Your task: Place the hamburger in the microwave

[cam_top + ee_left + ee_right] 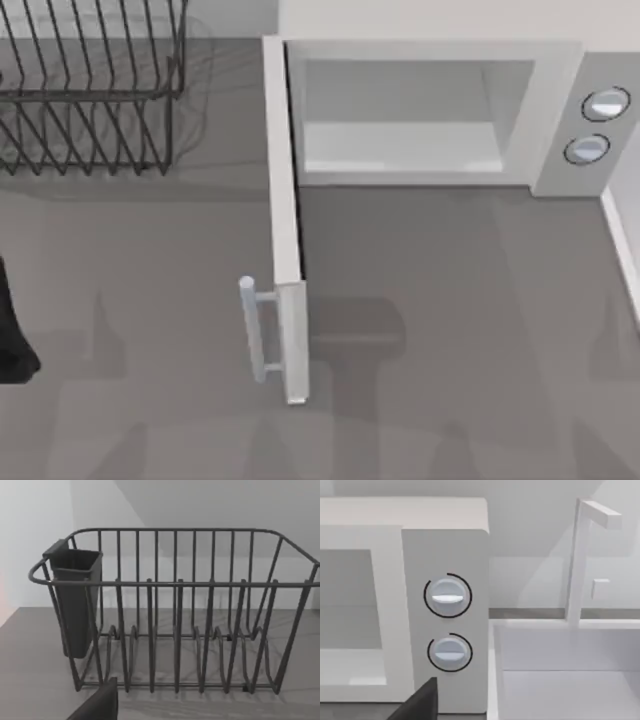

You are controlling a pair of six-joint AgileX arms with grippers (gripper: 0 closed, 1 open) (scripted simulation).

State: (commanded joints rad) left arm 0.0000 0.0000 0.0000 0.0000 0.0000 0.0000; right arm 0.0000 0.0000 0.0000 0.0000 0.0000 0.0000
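Closest to the overhead camera is the microwave's [430, 60] door [285, 200], swung fully open on its side hinge so that it juts out over the grey table [450, 330], its silver bar handle [258, 330] on the face turned toward your left arm. Behind the door the pale grey cavity [400, 150] stands open. You will find the two round knobs [605, 104] stacked on the control panel at the cavity's far side from the door.

Your right gripper [417, 702] is well back from those knobs, off to the right of the panel and about level with it; you cannot tell whether it is open or closed. Just beside the microwave, on the gripper's other flank, sits a white fixture [570, 655] with a raised rim and an upright post.

Your left gripper [97, 705] faces a dark wire rack [190, 610], which stands ahead of it on the table, well apart from the door. A dark cup [75, 600] hangs on one end of the rack. You cannot tell this gripper's state either.
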